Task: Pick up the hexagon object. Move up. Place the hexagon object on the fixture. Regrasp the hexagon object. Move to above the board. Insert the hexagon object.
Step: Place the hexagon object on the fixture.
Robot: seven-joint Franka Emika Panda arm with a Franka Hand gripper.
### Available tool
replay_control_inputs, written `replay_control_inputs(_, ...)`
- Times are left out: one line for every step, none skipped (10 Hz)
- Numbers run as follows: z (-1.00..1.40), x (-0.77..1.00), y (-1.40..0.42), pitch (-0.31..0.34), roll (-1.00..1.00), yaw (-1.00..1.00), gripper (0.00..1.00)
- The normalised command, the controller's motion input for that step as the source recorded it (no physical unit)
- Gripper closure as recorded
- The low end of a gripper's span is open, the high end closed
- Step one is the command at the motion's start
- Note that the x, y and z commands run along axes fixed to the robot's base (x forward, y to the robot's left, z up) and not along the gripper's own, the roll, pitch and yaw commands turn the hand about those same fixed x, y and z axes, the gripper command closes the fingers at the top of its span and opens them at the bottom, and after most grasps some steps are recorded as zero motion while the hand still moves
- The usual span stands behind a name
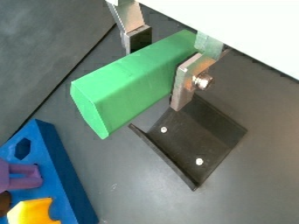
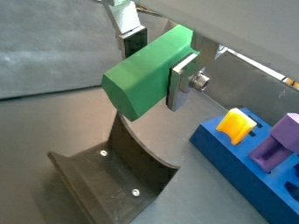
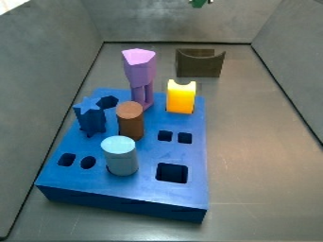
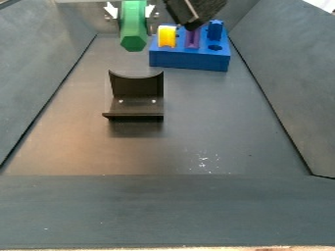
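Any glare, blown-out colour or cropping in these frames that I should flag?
In a side view the yellow block looks overexposed and glowing, and only a sliver of the hexagon object shows at the top edge. In a side view the floor carries small specular glints. In both wrist views the gripper holding the hexagon object is sharp, without glare.

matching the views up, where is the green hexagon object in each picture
Wrist view: hexagon object mid-frame, held in the gripper.
Wrist view: upper middle, above the fixture.
Side view: only a green sliver at the top edge.
Side view: top left, held high.
Shared landmark: the fixture.
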Motion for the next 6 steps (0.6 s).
replay_control_inputs(-1.00,0.13,0.08,0.046,-1.00,-0.12,1.00)
replay_control_inputs(-1.00,0.14,0.09,0.060,-1.00,-0.13,1.00)
replay_control_inputs(-1.00,0.15,0.09,0.080,-1.00,-0.13,1.00)
replay_control_inputs(-1.00,0.16,0.10,0.091,-1.00,-0.15,1.00)
replay_control_inputs(-1.00,0.17,0.11,0.093,-1.00,-0.16,1.00)
replay_control_inputs(-1.00,0.18,0.11,0.077,-0.86,-0.16,1.00)
